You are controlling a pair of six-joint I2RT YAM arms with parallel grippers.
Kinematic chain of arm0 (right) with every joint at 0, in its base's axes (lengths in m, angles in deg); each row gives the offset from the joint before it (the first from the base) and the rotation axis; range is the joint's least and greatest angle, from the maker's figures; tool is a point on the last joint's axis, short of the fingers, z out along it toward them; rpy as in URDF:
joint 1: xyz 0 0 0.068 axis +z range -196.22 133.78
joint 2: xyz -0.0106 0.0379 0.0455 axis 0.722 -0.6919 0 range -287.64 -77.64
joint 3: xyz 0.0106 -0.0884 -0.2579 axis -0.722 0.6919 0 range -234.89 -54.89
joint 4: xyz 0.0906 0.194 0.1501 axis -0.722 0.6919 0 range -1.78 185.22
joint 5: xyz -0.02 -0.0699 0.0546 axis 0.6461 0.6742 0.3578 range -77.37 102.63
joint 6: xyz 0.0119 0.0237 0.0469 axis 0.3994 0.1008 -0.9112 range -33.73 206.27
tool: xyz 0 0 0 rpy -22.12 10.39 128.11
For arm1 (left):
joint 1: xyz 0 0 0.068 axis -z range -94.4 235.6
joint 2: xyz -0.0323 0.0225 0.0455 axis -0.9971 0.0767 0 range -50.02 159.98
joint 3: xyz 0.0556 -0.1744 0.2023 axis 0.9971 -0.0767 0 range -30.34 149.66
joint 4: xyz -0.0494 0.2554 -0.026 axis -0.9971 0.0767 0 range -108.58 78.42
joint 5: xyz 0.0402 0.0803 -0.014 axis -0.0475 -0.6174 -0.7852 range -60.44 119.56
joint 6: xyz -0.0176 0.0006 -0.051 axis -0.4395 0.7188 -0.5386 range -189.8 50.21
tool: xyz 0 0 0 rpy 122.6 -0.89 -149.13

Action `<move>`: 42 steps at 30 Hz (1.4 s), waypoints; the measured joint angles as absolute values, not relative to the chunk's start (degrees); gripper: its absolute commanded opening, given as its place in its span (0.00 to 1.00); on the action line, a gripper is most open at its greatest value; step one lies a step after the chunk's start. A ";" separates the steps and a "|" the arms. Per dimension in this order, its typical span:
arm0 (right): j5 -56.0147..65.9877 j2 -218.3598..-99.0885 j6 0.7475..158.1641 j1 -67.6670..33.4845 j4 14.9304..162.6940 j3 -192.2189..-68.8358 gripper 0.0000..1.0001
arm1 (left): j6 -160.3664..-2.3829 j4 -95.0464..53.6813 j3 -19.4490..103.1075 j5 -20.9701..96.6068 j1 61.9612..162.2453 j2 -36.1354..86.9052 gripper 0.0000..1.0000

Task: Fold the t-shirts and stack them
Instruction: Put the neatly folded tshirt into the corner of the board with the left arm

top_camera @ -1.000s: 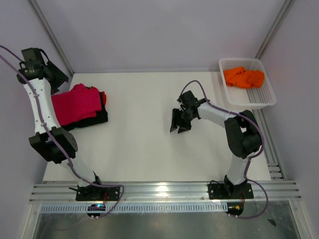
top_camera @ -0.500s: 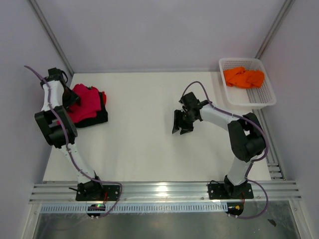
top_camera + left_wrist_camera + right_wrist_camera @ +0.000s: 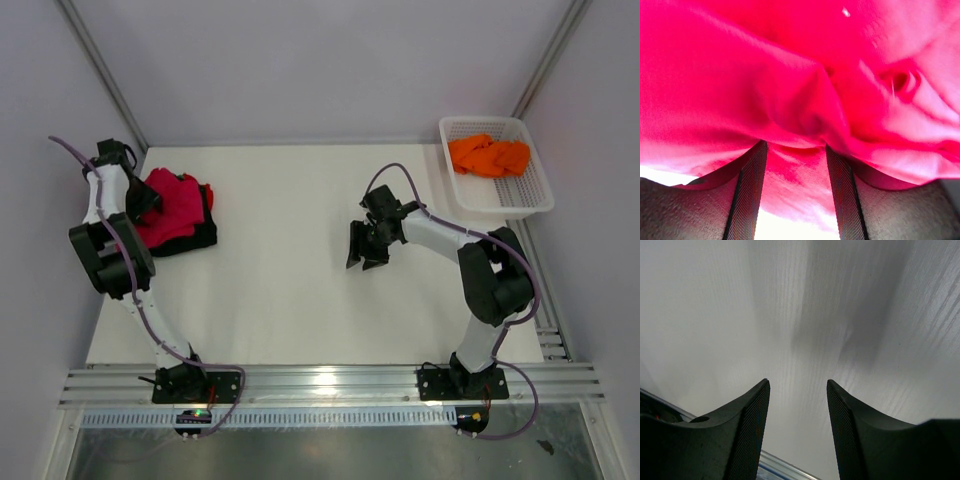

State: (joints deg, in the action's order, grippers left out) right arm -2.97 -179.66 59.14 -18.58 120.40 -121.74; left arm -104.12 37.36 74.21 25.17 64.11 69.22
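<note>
Left fingers (image 3: 747, 192): part-way apart, crimson cloth bunched over the tips and filling the gap. I cannot tell whether they are pinching it or only pressed into it.

Left gripper (image 3: 143, 200): a second ago it was raised past the far-left corner, clear of the cloth. It has since come down onto the left edge of the crimson t-shirt (image 3: 172, 205) and has hardly moved in the last half second. I judge this to be tidying or seating the folded shirt on the stack, not a new pick.

The crimson t-shirt lies folded on the black t-shirt (image 3: 200, 238), at the far left of the table (image 3: 290, 290).

Right gripper (image 3: 362, 250): jaws apart, nothing between them, hanging over bare table mid-right. It has barely shifted.

The orange t-shirt (image 3: 488, 155) is crumpled in the white basket (image 3: 545, 195) at the far-right corner, not yet folded. It is probably next.

Surface: matte white and flat. Surroundings: pale grey walls (image 3: 320, 60) and an aluminium rail (image 3: 330, 385) at the near edge.
</note>
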 measured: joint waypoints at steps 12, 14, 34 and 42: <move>-4.04 -180.27 58.83 -18.58 119.90 -121.76 0.54 | -102.96 38.33 82.67 27.34 65.40 57.79 0.55; -4.13 -180.45 58.70 -18.58 119.92 -121.76 0.54 | -102.13 38.30 84.03 26.22 65.44 56.85 0.55; -3.34 -180.53 58.89 -18.58 119.96 -121.35 0.54 | -101.39 38.02 73.36 23.86 65.38 68.41 0.53; -3.49 -180.53 58.89 -18.58 119.81 -121.31 0.54 | -102.72 38.74 73.40 27.01 65.38 60.04 0.54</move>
State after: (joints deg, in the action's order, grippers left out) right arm -3.49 -180.53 58.89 -18.58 119.81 -121.31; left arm -102.72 38.74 73.40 27.01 65.38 60.04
